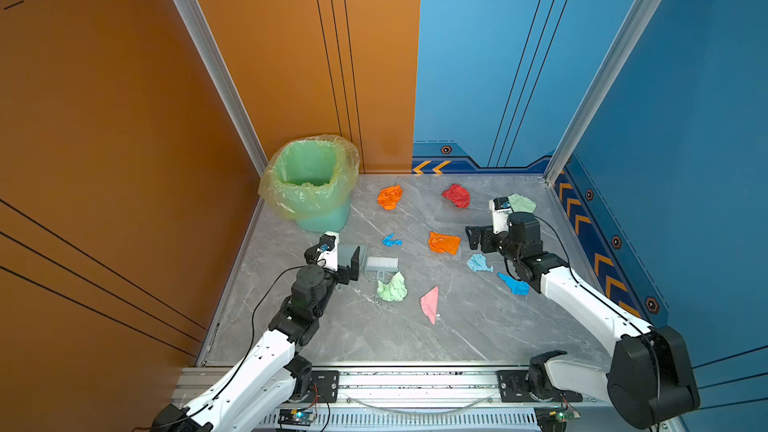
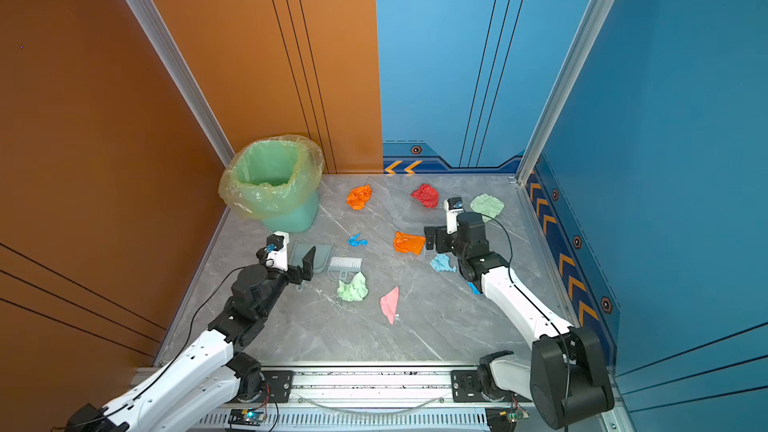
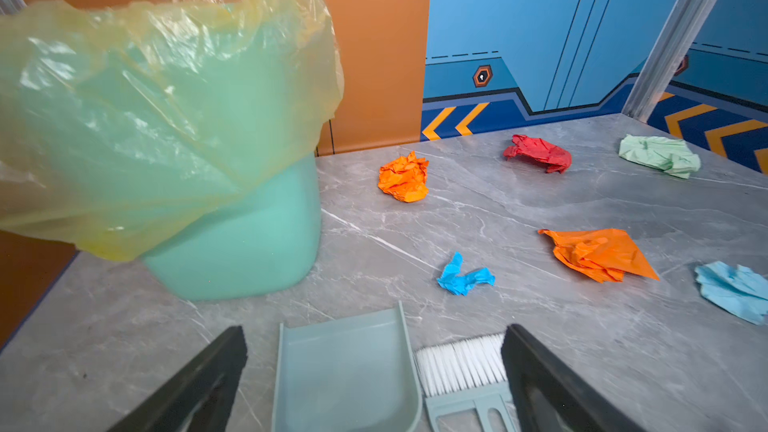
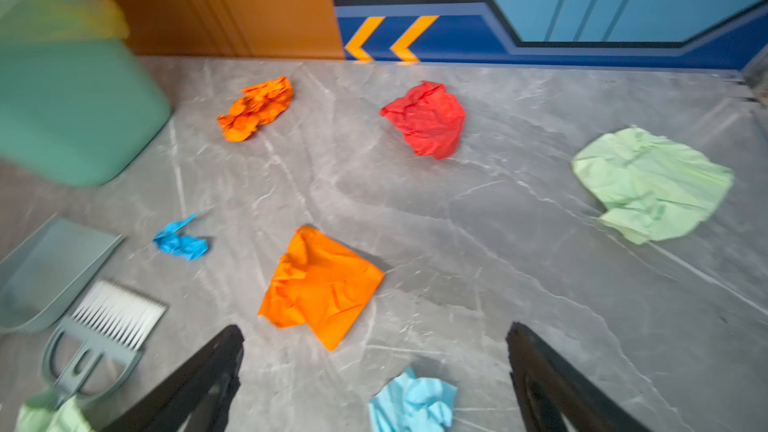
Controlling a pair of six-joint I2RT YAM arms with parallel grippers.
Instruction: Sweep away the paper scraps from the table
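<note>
Left wrist view: the left gripper (image 3: 376, 332) has its jaws spread wide with nothing in them, sitting right over the dustpan (image 3: 345, 376), with the brush (image 3: 457, 361) just beside it. It's not touching either one. Both lie flat on the table (image 3: 478, 209), and the bin (image 3: 241, 243) with its yellowish liner (image 3: 145, 110) stands just past them in the far left corner. The scraps (image 1: 444, 242) are all loose on the table, nine that I can count in both top views. There's an orange ball (image 3: 404, 178) near the bin, a red scrap (image 3: 538, 154) and a pale green scrap (image 3: 660, 156) along the back, and a blue twist (image 3: 463, 276) just ahead of the dustpan. The right gripper (image 4: 374, 330) is wide open too and holds nothing, with the flat orange scrap (image 4: 320, 284) just ahead of it and the light blue scrap (image 4: 413, 403) down between its fingers. In a top view a second green scrap (image 1: 392, 288) lies on the brush handle, a pink scrap (image 1: 430, 303) sits near it toward the front, and a dark blue scrap (image 1: 514, 284) is partly hidden by the right arm.
</note>
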